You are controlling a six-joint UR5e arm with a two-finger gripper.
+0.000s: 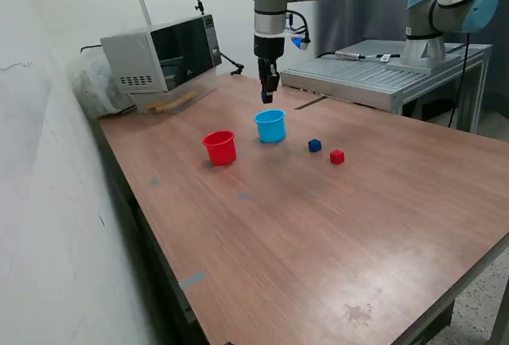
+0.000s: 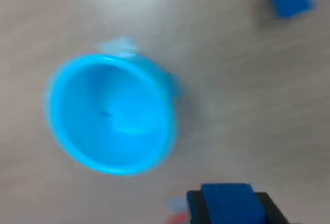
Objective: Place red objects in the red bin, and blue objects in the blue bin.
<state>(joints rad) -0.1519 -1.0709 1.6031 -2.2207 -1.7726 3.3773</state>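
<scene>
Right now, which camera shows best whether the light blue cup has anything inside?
The wrist view: it looks straight down into the light blue cup, which appears empty, though blurred. The exterior view shows the cup from the side, its interior mostly hidden.

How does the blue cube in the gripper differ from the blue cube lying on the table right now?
One blue cube is clamped in the gripper, hanging above the table near the light blue cup; the other blue cube rests free on the table beside a red cube. The held cube sits closer to the light blue cup; the loose one lies further toward the exterior view's right. Both look the same dark blue and similar in size.
</scene>
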